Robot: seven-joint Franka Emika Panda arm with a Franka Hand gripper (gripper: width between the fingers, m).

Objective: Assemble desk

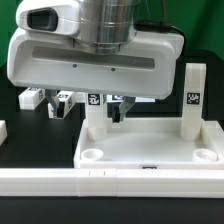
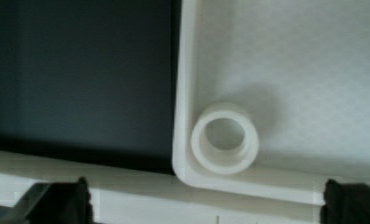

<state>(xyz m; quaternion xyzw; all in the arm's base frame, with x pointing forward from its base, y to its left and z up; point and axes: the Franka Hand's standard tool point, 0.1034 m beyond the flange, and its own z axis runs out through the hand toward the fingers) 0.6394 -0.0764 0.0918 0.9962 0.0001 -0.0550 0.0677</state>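
The white tray-like tabletop (image 1: 150, 143) lies upside up on the black table, with two empty round sockets at its near corners. One white leg (image 1: 193, 98) with a tag stands upright at its far right corner, and another leg (image 1: 95, 120) at its far left corner. My gripper (image 1: 90, 105) hangs open and empty, close to the camera, above the tabletop's near left corner. In the wrist view that corner of the tabletop (image 2: 288, 70) shows with its empty socket (image 2: 224, 137). The gripper (image 2: 208, 205) is open, with dark fingertips (image 2: 66, 200) wide apart and nothing between them.
The long white border rail (image 1: 50, 181) runs along the front of the tabletop and also shows in the wrist view (image 2: 146, 185). More white tagged parts (image 1: 30, 98) lie at the back on the exterior view's left. Another white piece (image 1: 3, 130) sits at the left edge.
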